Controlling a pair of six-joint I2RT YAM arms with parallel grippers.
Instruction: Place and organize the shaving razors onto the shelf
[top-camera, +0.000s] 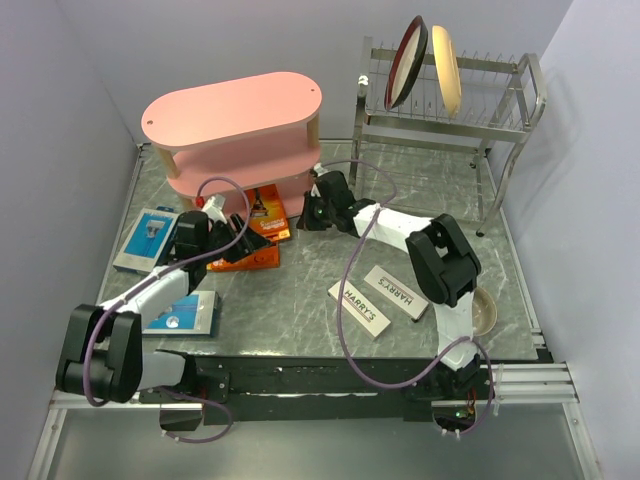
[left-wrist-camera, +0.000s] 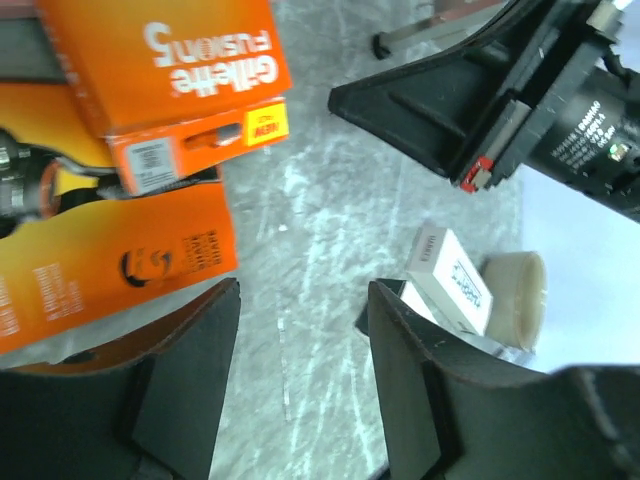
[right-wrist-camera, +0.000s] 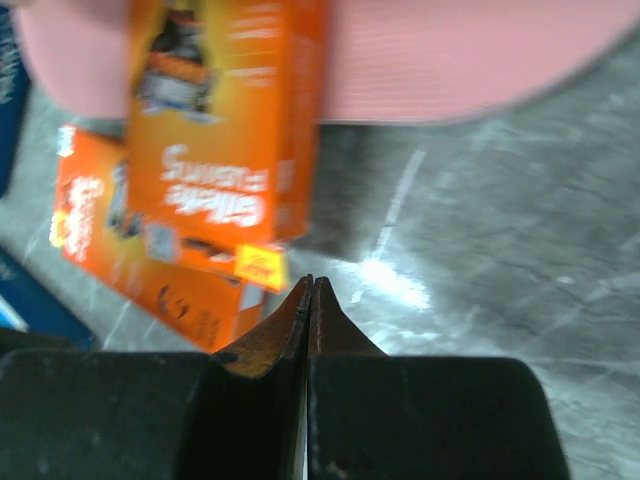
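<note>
Left tool (left-wrist-camera: 305, 300) open, empty, beside orange razor pack (top-camera: 262, 259) lying on desk (top-camera: 300, 300) near shelf (top-camera: 230, 115); right tool (right-wrist-camera: 308, 290) closed on nothing; looks like pickup step, next needs closing on pack edge, lifting to shelf.

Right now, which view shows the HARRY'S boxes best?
Top external: both HARRY'S boxes lie in view, just a cable across one, lettering readable. Left wrist catches one nearly whole, the other partly hidden, far off beside a beige bowl. Right wrist shows none of them.
</note>
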